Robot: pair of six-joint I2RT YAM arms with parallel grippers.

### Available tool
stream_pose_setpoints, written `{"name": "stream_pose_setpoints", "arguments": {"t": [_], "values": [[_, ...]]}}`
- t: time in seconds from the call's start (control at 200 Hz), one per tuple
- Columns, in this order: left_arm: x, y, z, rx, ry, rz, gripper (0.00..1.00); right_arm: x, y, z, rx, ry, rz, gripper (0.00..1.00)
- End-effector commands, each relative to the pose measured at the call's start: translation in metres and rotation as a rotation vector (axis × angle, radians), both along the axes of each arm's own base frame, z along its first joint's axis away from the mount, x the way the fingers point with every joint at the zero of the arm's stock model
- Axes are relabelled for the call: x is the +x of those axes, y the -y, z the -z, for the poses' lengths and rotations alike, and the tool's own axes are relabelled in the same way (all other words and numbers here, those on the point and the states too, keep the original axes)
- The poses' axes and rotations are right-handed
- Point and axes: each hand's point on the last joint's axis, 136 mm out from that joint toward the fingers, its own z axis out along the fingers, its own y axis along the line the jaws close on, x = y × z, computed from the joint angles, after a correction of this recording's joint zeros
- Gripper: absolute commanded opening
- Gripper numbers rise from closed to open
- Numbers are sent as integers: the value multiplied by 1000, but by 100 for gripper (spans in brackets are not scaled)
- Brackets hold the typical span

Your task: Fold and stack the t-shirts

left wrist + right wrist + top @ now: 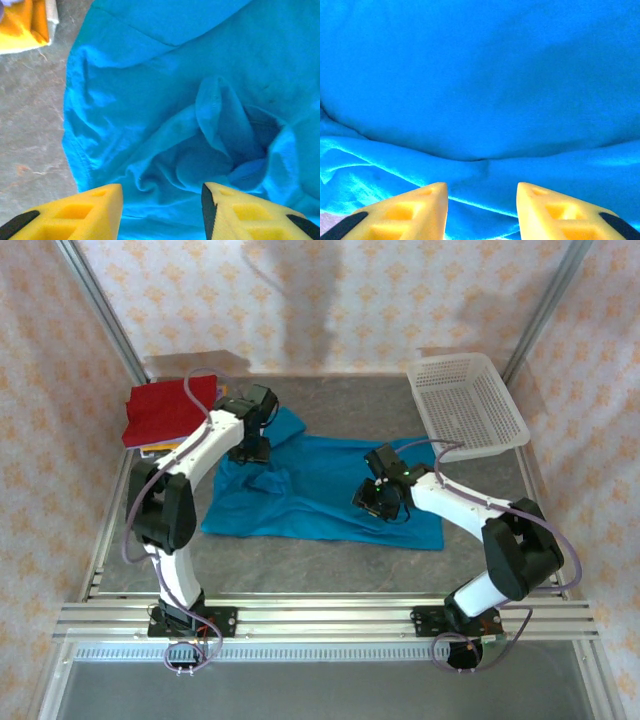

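Both pairs of jaws stand apart with nothing clamped between them. My left gripper [161, 186] hangs over the rumpled upper corner of the blue shirt [150, 100], its yellow fingers [95, 205] spread above a bunched knot of folds and a seam. From above, that left gripper [248, 452] sits near the far left part of the shirt, where the cloth is heaped up. My right gripper [481, 185] points down at a smoother stretch of the blue shirt [480, 75], its fingers [410, 210] partly open, and a long soft ridge of cloth runs across just beyond the tips. Whether the pads touch the cloth I cannot tell. Seen from overhead, the right gripper [372, 502] is over the right half of the shirt, near its front edge.

The blue shirt [320, 495] lies mostly flat in the middle of the grey table [330, 565], wrinkled at the far left. A folded red shirt [165, 408] rests at the far left corner on top of a yellow-orange one [22, 25]. A white basket [465, 400] sits at the far right corner, right beside the blue shirt.
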Motion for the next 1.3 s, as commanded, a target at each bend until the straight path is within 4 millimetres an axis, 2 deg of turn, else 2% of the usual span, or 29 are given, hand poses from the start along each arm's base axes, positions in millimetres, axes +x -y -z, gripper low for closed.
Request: {"name": "stream_pose_setpoints", "arguments": {"t": [0.0,0.16,0.38,0.601,0.611,0.631,0.926,1.036,1.206,1.296], "values": [[4,23,5,-163,47,-59,48,4,3,-10,-19,24,-7,41],[7,32,30,-329,51,-142,45,5,1,-11,-14,25,-9,41],[21,16,46,-259,51,-191,38,3,3,-13,-24,23,-18,41],[32,13,50,-259,54,-197,32,2,4,-12,-28,20,-18,41],[32,13,58,-255,35,-200,32,3,4,-12,-27,20,-18,41],[33,13,61,-256,29,-200,32,3,3,-12,-26,19,-19,41],[35,9,77,-214,3,-193,27,5,1,-15,-27,21,-26,41],[39,7,72,-205,23,-189,16,6,1,-16,-29,23,-27,41],[47,-2,45,-159,91,-181,1,3,0,-13,-15,9,-20,41],[51,-8,31,-128,120,-174,0,-1,-2,-7,14,-4,-3,41]]}}
